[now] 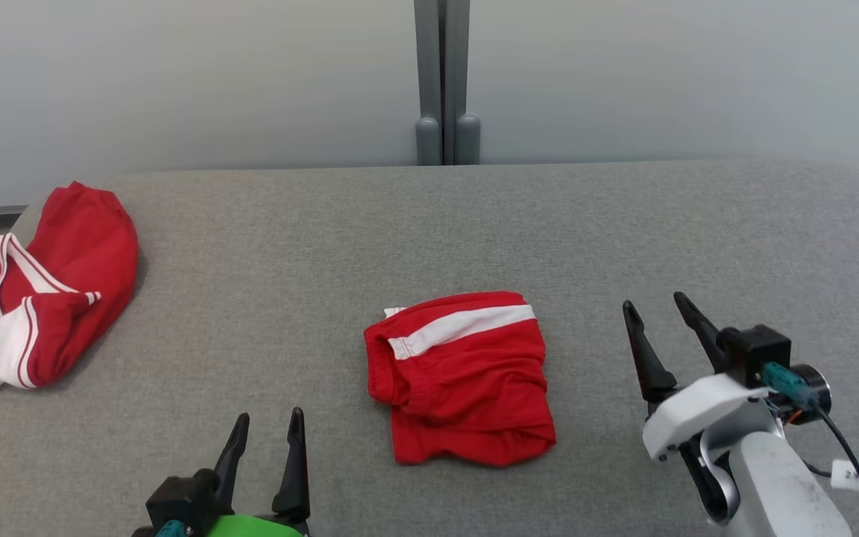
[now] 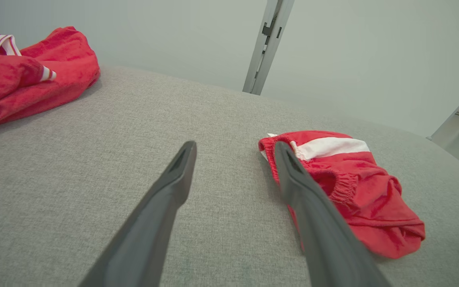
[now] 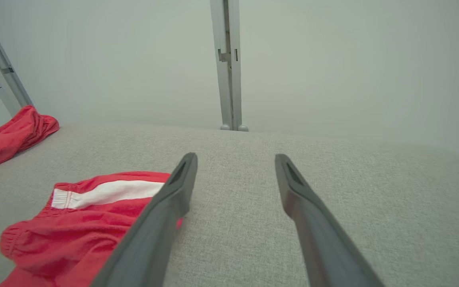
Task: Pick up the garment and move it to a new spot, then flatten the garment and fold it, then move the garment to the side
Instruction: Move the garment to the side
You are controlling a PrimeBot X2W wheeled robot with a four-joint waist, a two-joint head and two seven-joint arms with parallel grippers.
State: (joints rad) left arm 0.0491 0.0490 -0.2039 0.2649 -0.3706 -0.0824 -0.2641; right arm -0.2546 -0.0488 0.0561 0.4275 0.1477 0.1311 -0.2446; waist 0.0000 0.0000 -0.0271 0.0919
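Garment [image 1: 463,380] [image 2: 353,187] [image 3: 82,223]: red shorts with a white stripe, folded into a compact, slightly rumpled rectangle. I see it lying near the middle of the grey fabric surface [image 1: 288,246], nearer the front edge than the back.

From left to right in the head view:

(a) A second bundle of red and white clothing [image 1: 34,298] [image 2: 26,75] [image 3: 10,135] lies loose at the far left of the surface, well apart from the garment. The picture's left edge cuts it off, so I cannot make out its full outline.

(b) The left jaws stand wide apart and hold nothing. The dark left fingers [image 1: 295,455] point up the view, left of the garment and not touching it. The arm behind them is cut off at the bottom edge, where a green cover [image 1: 254,526] shows.

(c) A grey upright post [image 1: 442,74] [image 2: 265,44] [image 3: 226,59] stands behind the surface against a pale wall.

(d) The right jaws are likewise spread wide and empty. The right fingers [image 1: 649,358] are raised to the right of the garment, clear of it. A black cable [image 1: 843,440] with a white tag [image 1: 851,473] trails from the wrist.

In the left wrist view one finger [image 2: 317,223] overlaps the garment's near edge. In the right wrist view a finger [image 3: 161,215] covers its right-hand corner.
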